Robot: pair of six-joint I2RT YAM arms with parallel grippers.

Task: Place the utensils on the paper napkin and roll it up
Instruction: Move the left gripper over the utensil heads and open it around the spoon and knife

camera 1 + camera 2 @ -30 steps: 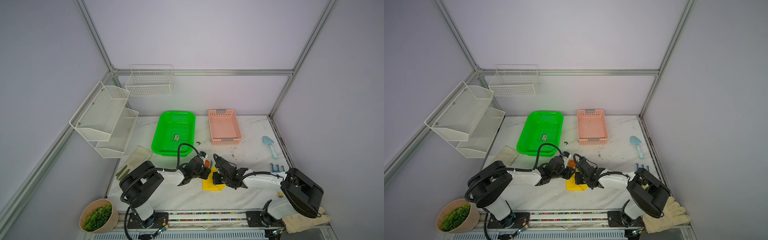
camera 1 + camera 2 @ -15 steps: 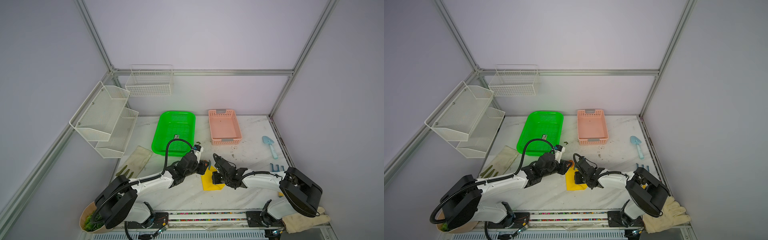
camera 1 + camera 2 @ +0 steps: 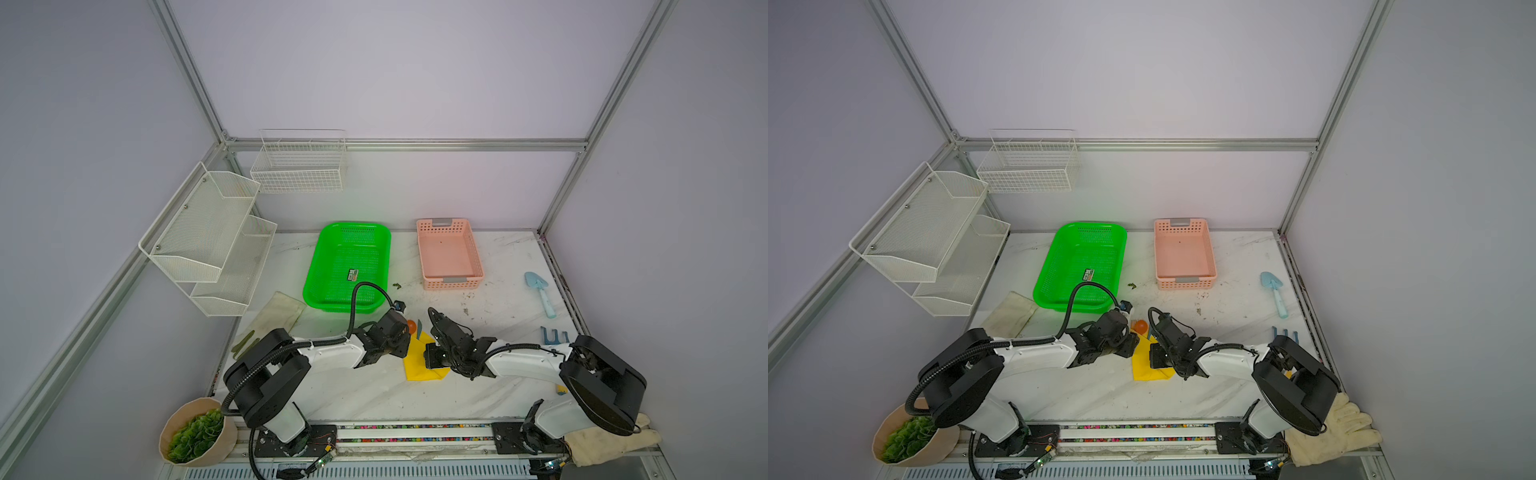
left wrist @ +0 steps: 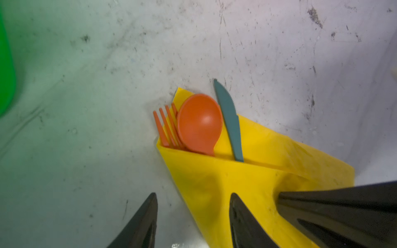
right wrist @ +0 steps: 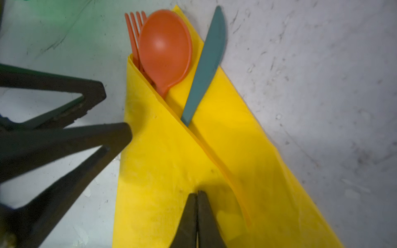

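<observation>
The yellow paper napkin (image 4: 223,189) (image 3: 419,365) lies folded over the utensils near the table's front middle. From the fold stick out an orange spoon (image 4: 199,124) (image 5: 165,47), the tines of an orange fork (image 4: 164,126) (image 5: 134,28) and a teal knife (image 4: 228,120) (image 5: 206,66). My left gripper (image 4: 193,195) is open, one finger over the napkin's edge and one over bare table, holding nothing. My right gripper (image 5: 196,193) is shut, its tips pressing down on the folded napkin. In both top views the two wrists hide only parts of the napkin's sides.
A green basket (image 3: 347,266) and a pink basket (image 3: 451,253) stand behind the napkin. A light blue toy shovel (image 3: 540,291) lies far right. Cream gloves (image 3: 282,316) (image 3: 611,440) lie left and front right. White wire shelves (image 3: 208,232) hang on the left wall; a plant bowl (image 3: 195,432) sits front left.
My left gripper's jaws have opened wider at the napkin's left edge, and the left arm's elbow has shifted. The right gripper has stayed shut on the same spot.
</observation>
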